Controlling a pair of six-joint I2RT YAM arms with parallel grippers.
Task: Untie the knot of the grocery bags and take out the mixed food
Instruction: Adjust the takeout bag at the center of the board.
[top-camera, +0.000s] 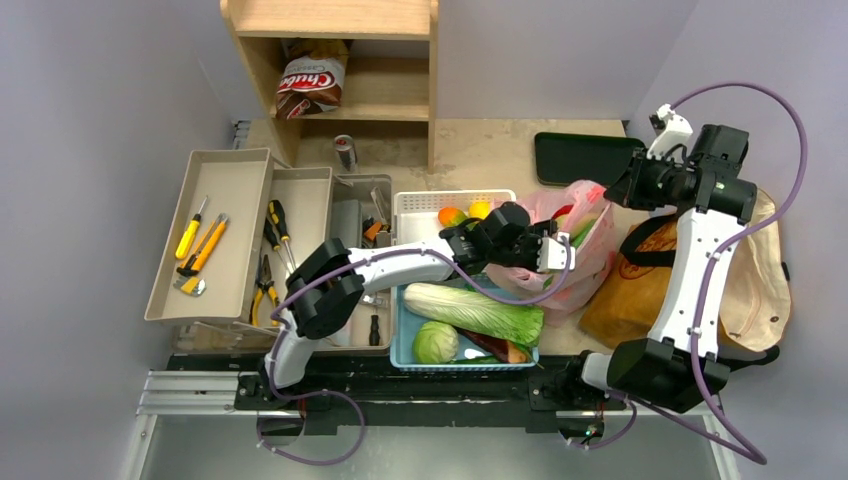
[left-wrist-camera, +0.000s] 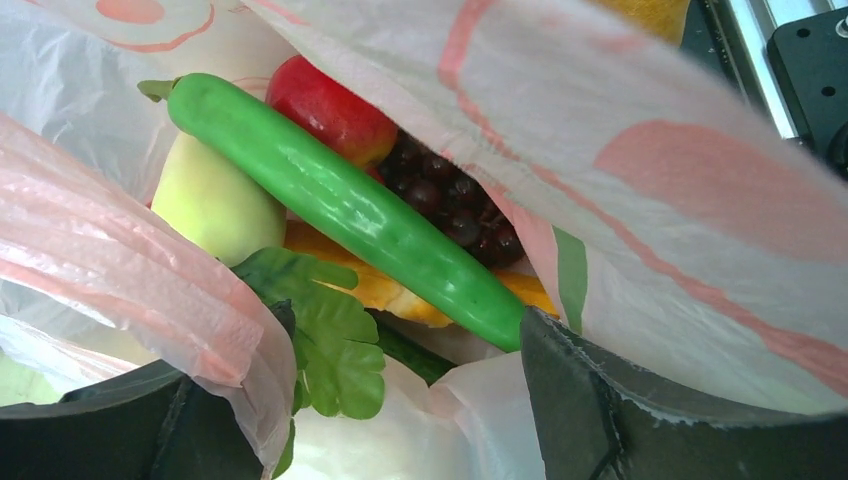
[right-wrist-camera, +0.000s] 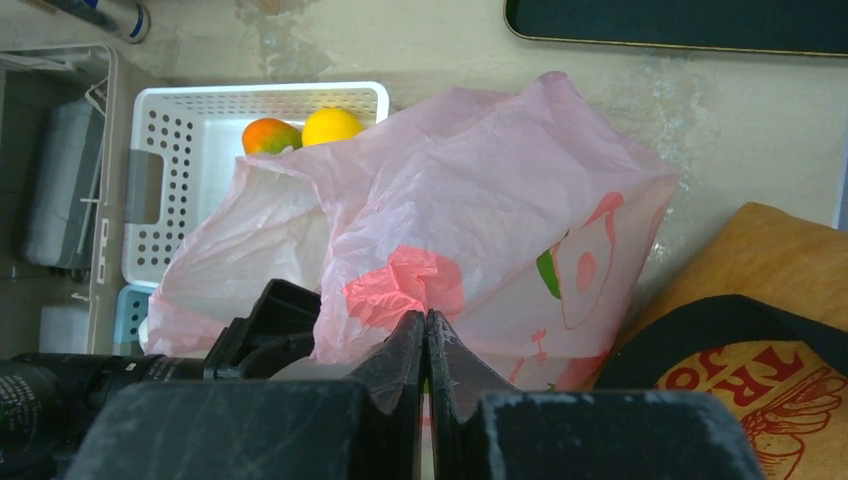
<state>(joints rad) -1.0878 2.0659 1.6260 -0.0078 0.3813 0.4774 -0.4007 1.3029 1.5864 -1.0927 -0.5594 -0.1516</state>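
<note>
Brown cloth bag (top-camera: 625, 290) and, just left of it, pink bag (top-camera: 585, 270) standing by the white basket (top-camera: 415, 205), mouth open.
We list: left gripper (left-wrist-camera: 405, 330) inside the mouth, jaws spread wide, pink film draped over one finger; right gripper (right-wrist-camera: 426, 320), jaws closed on a crumpled fold of the pink bag; within, a long cucumber (left-wrist-camera: 350, 210) lying across a red apple (left-wrist-camera: 330, 105) and dark grapes (left-wrist-camera: 450, 200).
</note>
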